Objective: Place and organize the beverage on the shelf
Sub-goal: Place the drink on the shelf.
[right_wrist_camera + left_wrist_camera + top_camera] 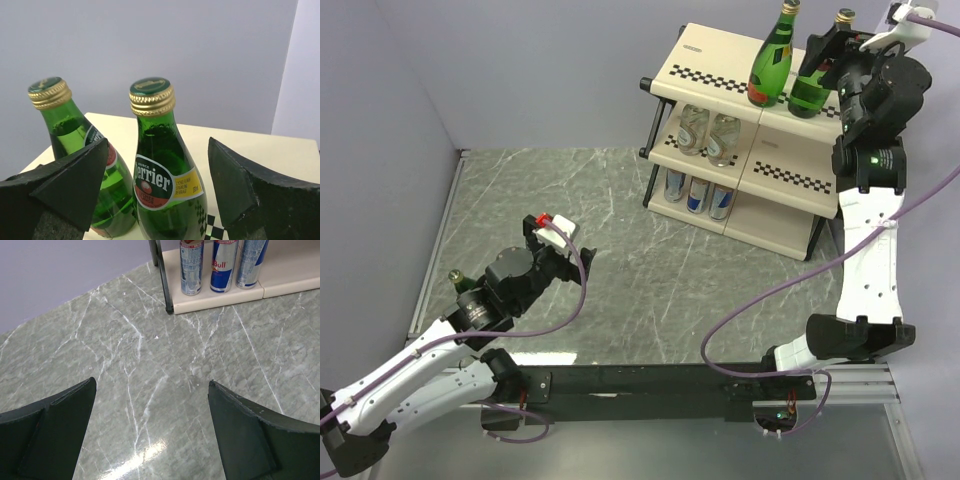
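While right fingers [65, 190] gape, green bottle [167, 170] between

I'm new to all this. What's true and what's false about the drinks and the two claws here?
Three cans stand on the shelf's bottom board. True.
The left gripper holds a can. False: it is open and empty.
Two green bottles stand on the top board. True.
The right gripper is clamped on a bottle. False: its jaws stand apart, either side of the Perrier bottle.
The clear bottles lie on their sides. False: they stand upright on the middle board.
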`<state>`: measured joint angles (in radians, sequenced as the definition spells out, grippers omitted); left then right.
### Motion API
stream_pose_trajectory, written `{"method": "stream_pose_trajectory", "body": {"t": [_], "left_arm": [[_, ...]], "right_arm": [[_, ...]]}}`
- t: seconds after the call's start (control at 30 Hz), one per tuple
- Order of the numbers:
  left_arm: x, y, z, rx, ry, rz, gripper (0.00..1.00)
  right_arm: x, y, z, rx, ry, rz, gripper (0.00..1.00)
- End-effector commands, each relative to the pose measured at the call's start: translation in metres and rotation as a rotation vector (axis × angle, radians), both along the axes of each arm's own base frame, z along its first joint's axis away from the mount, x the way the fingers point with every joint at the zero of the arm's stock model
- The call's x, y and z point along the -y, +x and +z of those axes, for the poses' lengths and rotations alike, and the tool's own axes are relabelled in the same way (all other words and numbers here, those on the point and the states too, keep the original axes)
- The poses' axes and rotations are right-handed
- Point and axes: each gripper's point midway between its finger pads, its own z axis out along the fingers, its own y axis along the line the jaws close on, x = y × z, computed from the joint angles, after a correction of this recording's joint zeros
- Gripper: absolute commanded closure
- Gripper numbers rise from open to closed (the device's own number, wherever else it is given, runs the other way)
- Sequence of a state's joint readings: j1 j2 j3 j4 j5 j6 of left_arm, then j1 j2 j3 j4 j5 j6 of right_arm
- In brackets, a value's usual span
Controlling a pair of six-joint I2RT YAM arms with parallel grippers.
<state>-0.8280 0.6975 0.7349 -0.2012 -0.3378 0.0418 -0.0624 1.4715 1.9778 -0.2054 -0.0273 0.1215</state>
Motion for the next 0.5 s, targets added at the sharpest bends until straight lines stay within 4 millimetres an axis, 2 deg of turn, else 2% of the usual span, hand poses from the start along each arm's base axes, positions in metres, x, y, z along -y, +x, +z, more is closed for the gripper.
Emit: {"method": "stream_pose_trajectory", "body": {"t": [0.0,0.3,0.47], "left_arm": [[0.0,-0.001,0.011,0.035,-0.021,-0.009,0.0],[-0.001,-0.001,0.012,0.036,-0.026,-0.005,0.0],[-0.002,-0.001,0.013,0.039,-0.032,0.001,0.01]], "right_arm": [[-0.002,-0.039,0.051,0.133,-0.027,-0.005,0.13],[0.003,-0.077,0.088,0.223,-0.053,-0.046,0.12],[0.001,-0.099,0.102,0.255,-0.06,-0.049,0.12]]}}
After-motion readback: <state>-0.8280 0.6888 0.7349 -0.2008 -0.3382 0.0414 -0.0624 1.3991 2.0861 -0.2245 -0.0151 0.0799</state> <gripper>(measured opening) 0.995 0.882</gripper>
